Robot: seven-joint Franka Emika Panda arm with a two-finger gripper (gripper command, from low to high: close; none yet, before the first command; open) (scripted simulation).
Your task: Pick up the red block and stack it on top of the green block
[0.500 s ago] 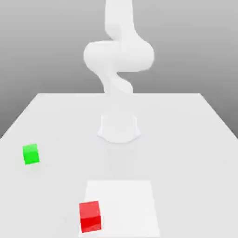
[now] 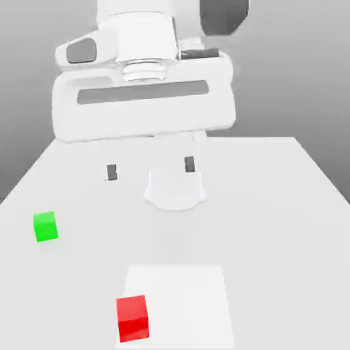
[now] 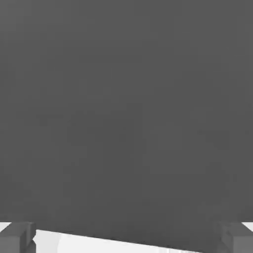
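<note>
The red block [image 2: 132,318] is a small bright red cube at the near edge of the table, on the corner of a lighter square patch [image 2: 184,301]. The green block [image 2: 46,226] is a cube of the same size, resting farther back toward the exterior view's left. My gripper [image 2: 151,169] hangs high above the table's near part, well above both blocks. It is open, its two dark fingertips [image 2: 112,172] wide apart with nothing between them. In the hand view the same fingertips [image 3: 17,237] stand far apart.
The arm's white round base [image 2: 175,189] sits at the table's middle behind the blocks. The white table [image 2: 273,219] stretches wide toward the exterior view's right. The large white hand body [image 2: 143,96] fills the upper part of the exterior view.
The hand has swung forward and now looms large in the exterior view, fingers pointing down. Both blocks lie where they were.
</note>
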